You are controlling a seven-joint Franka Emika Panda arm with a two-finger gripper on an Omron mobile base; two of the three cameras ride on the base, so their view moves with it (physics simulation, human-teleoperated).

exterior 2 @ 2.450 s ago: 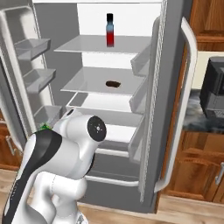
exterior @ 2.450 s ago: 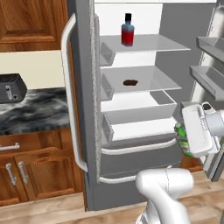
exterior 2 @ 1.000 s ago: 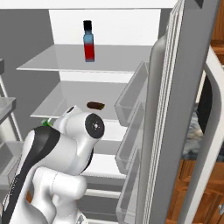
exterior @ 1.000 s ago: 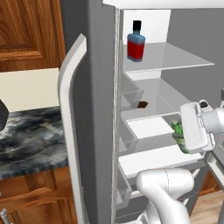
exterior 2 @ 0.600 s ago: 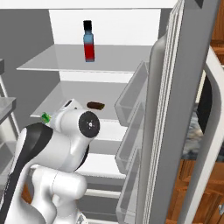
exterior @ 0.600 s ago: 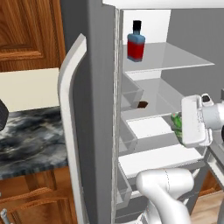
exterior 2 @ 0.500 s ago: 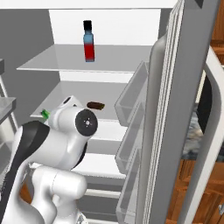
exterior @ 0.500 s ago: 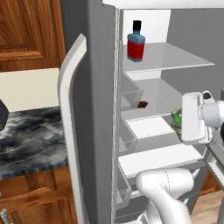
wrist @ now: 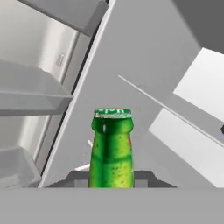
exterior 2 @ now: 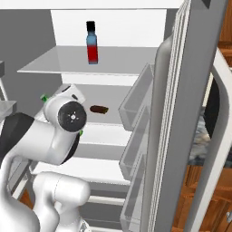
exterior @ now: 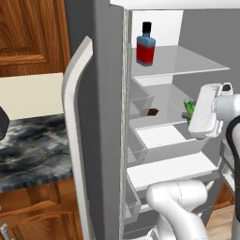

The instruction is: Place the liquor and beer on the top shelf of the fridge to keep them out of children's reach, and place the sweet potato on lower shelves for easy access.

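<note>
The gripper is clenched on the beer, whose green neck and cap rise between the two dark fingertips in the hand view. From the left base view the bottle shows as a patch of green just beside the white hand, held in front of the open fridge at about the height of the middle shelf. The right base view catches only a bit of green at the arm's upper edge, near the fridge's left wall. Behind the hand, on the middle shelf, lies the sweet potato, a small brown lump well back from the front edge. Above it the liquor stands upright on the top shelf, near its left side. The thick grey door stands open to the left, with clear bins on the other door.
</note>
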